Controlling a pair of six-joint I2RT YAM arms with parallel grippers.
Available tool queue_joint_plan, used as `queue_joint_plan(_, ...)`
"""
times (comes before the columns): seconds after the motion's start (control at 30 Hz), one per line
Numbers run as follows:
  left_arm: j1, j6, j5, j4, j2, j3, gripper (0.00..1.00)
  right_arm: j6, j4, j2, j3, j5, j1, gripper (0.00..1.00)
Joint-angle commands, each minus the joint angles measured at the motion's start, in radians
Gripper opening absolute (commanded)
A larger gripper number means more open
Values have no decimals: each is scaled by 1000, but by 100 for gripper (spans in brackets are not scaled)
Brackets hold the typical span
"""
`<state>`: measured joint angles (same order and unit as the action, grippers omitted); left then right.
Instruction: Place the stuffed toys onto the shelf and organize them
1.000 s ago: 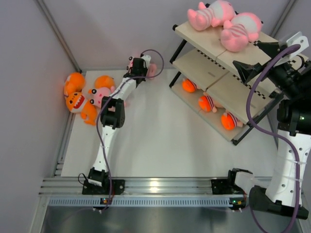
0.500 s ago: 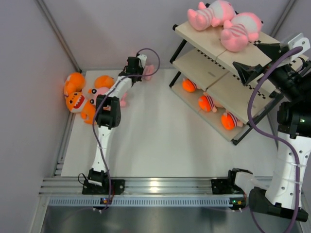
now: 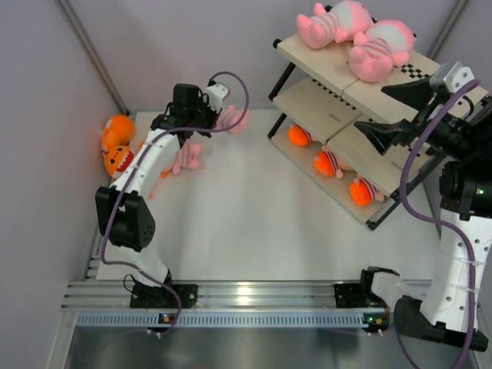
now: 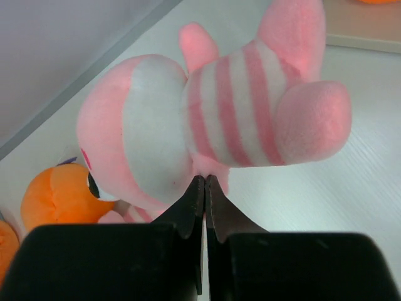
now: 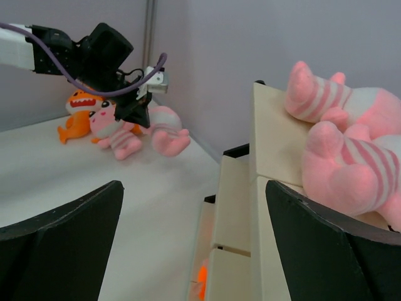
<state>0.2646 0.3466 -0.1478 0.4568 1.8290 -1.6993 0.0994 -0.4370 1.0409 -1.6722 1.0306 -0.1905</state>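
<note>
Swinging wide, the left arm has thrown its elbow out to the left since a second ago, covering part of the pile that was in view. The left gripper now points right, toward the shelf. Its jaws are pressed together on a pinch of plush: a pink toy, caught on its underside where the head meets the striped body. The toy sticks out just past the fingertips, legs pointing away from the wrist. From the right wrist view it looks clear of the table, though that angle doesn't settle it.

Below and behind the left gripper a second pink toy lies on the table. Further back on that side sit two orange toys, close together.

Over on the other side, the right gripper has dipped a touch. It is spread wide with nothing between its fingers, hanging beside the shelf's top board. Just beyond its far finger, two pink toys lie touching on the top board. Beneath it, on the bottom board, three toys sit in a row, mostly orange and partly hidden.
</note>
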Motion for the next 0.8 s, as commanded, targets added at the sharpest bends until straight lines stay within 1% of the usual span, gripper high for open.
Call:
queue_joint_plan(0.0,8,57,-156,123,-178,64,0,-36,-3,-25,-40,140,10,96)
queue_joint_plan(0.07,15,74,-199,212,-233,76,0,-92,29,-45,-23,141,13,96)
queue_joint_plan(0.1,16,83,-217,241,-284,78,0,-127,52,-51,15,144,13,96)
queue_joint_plan(0.13,24,100,-258,297,-309,79,0,-195,78,-65,46,149,17,96)
queue_joint_plan(0.17,27,107,-280,325,-330,79,0,-237,157,-71,83,157,22,95)
queue_joint_plan(0.2,28,115,-304,354,-368,76,0,-281,188,-76,167,166,28,94)
queue_joint_plan(0.23,28,129,-337,387,-385,67,0,-326,196,-78,202,155,60,93)
queue_joint_plan(0.27,30,135,-352,439,-399,61,0,-314,178,-74,228,134,86,92)
queue_joint_plan(0.3,36,153,-363,469,-425,52,0,-240,106,-61,256,50,173,92)
queue_joint_plan(0.37,45,167,-371,534,-460,44,0,-140,11,-29,258,-89,334,92)
queue_joint_plan(0.4,56,173,-371,549,-470,38,0,-109,-24,20,253,-195,497,92)
queue_joint_plan(0.47,64,170,-377,585,-494,35,0,-107,-6,76,244,-251,626,91)
queue_joint_plan(0.5,68,178,-384,597,-502,29,0,-110,45,124,244,-254,710,91)
queue_joint_plan(0.63,79,183,-440,655,-531,18,0,-141,173,223,253,-273,819,91)
queue_joint_plan(0.77,91,169,-489,681,-544,-6,0,-153,234,291,256,-265,833,94)
